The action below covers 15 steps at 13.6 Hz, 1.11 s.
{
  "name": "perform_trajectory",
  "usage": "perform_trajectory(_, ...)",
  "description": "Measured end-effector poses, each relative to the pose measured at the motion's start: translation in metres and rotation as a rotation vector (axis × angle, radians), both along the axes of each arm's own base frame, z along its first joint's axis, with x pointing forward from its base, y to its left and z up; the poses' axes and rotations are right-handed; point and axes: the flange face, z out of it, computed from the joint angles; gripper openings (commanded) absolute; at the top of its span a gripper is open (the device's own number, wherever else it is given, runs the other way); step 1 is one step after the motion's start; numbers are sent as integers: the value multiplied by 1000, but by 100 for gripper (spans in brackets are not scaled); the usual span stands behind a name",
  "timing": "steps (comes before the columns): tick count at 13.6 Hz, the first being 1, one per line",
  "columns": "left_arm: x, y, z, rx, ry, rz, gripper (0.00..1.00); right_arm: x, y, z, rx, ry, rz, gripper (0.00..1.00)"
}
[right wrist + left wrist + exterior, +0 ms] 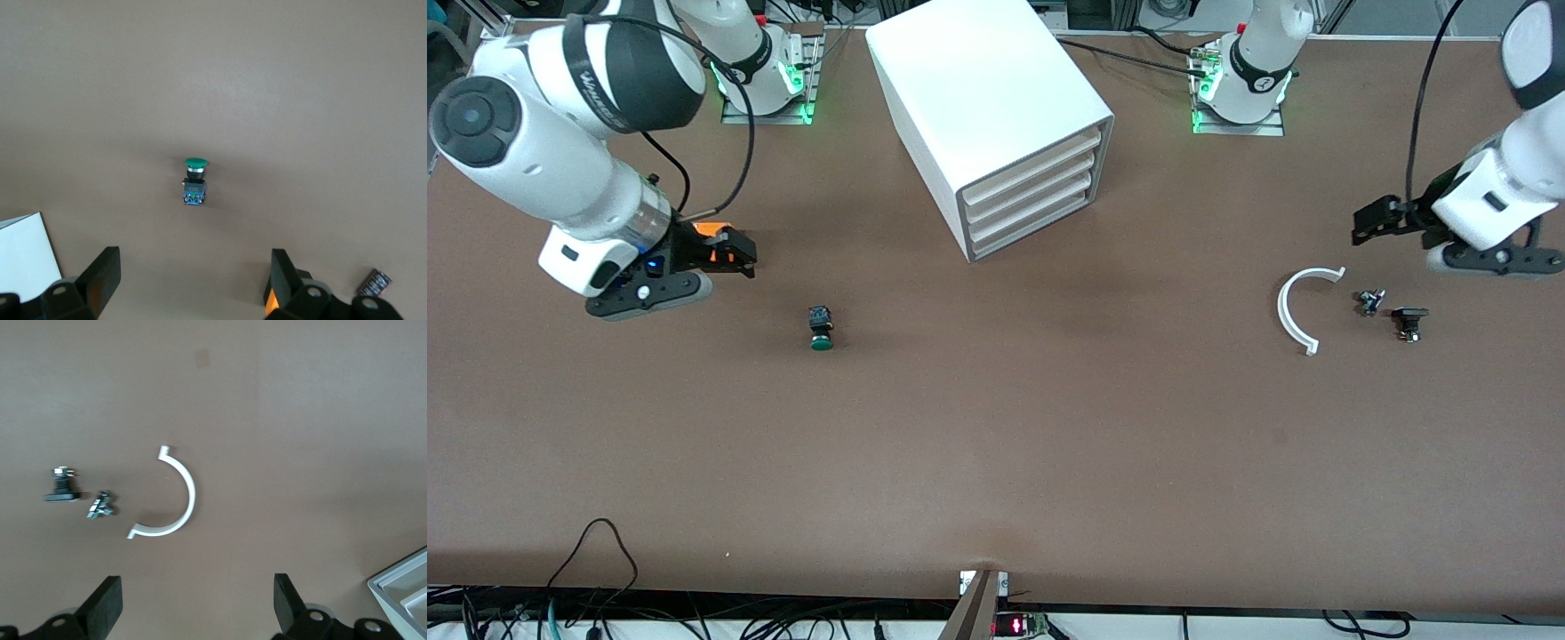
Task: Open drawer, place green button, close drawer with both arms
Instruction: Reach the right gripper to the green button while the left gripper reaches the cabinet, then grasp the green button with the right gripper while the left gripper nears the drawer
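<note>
Green-capped push button lying on its side on bare brown table, toward the right arm's end, cap turned toward the front camera, black-and-blue body pointing toward the robot bases; same button seen alone on the tabletop from the right wrist. Well apart from it, farther from the front camera, white four-drawer cabinet standing mid-table, angled, all drawers pushed in, lowest drawer flush with the three above. Right gripper hovering over the table beside the button, toward the right arm's end, fingers spread wide with nothing between them. Left gripper hovering over the left arm's end of the table, fingers likewise wide apart and empty. Below it on the table, a white half-ring clip, a small metal part just beside it, and a black-capped small part near that.
</note>
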Motion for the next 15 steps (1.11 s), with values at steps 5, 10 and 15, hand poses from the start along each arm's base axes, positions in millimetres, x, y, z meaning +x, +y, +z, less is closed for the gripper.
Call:
perform_trajectory(5,11,-68,-94,-235,114,24,100,10,1,-71,-43,100,-102,100)
perform_trajectory(10,-4,-123,-181,-408,285,7,100,6,-2,-164,-60,103,-144,100)
perform_trajectory(15,-32,-184,-260,-667,428,-42,100,-18,22,-221,-41,71,-99,100)
